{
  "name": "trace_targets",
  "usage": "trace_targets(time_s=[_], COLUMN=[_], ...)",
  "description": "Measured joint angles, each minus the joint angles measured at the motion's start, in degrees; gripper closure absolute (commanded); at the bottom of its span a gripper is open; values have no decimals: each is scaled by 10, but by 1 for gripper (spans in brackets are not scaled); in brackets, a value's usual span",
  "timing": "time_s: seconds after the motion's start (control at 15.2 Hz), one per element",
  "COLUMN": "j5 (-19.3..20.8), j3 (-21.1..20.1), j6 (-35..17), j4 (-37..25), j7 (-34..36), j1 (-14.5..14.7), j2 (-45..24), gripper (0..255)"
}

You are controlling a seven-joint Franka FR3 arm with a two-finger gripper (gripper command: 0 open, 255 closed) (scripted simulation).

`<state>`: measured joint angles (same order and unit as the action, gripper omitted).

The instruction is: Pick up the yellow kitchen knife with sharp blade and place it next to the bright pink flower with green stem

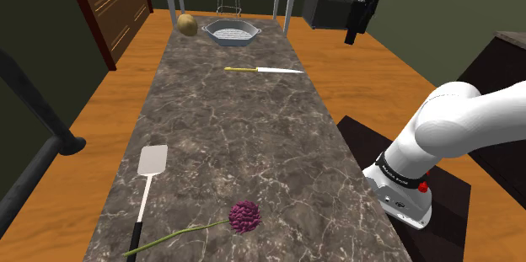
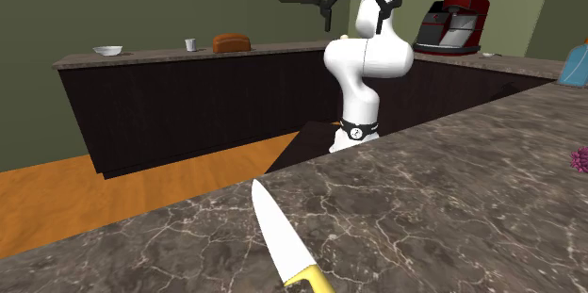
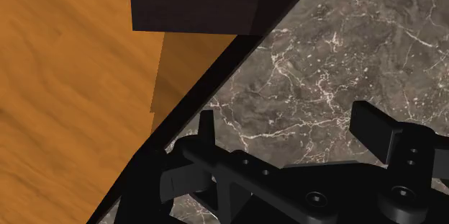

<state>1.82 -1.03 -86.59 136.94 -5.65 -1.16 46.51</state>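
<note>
In the shoulder view, a spatula [image 1: 152, 168] lies flat at the left edge of the marble desk [image 1: 236, 134], its black grip toward the camera. Just right of it, at the desk's near end, lies the flower [image 1: 244, 216], a purple-pink head whose green stem trails toward the left. At the far end sit a tan, rounded lump [image 1: 187, 24] and, beside it on the right, a grey basket [image 1: 231, 31].

The knife [image 1: 263, 70] lies flat a little nearer than the basket, toward the desk's right edge. Its yellow handle points left and its pale blade points right. It is well apart from the flower and touched by nothing.

Further right, the black hand [image 1: 354, 33] hangs high, off to the side of the desk. In the wrist view the hand [image 3: 288, 123] has its fingers [image 3: 207, 125] spread wide with nothing between them. Below them are the desk's edge, the wood floor and a dark box. The white arm [image 1: 455, 125] rises from the stand at the lower right.
</note>
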Motion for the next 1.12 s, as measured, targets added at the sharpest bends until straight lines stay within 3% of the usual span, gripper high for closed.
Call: trace_targets(time_s=[0.26,1.12], j5=[13,59], j3=[10,43], j6=[-35,-208], j4=[0,-104], j7=[-33,-224], j1=[7,49], j2=[-37,-315], gripper=[0,0])
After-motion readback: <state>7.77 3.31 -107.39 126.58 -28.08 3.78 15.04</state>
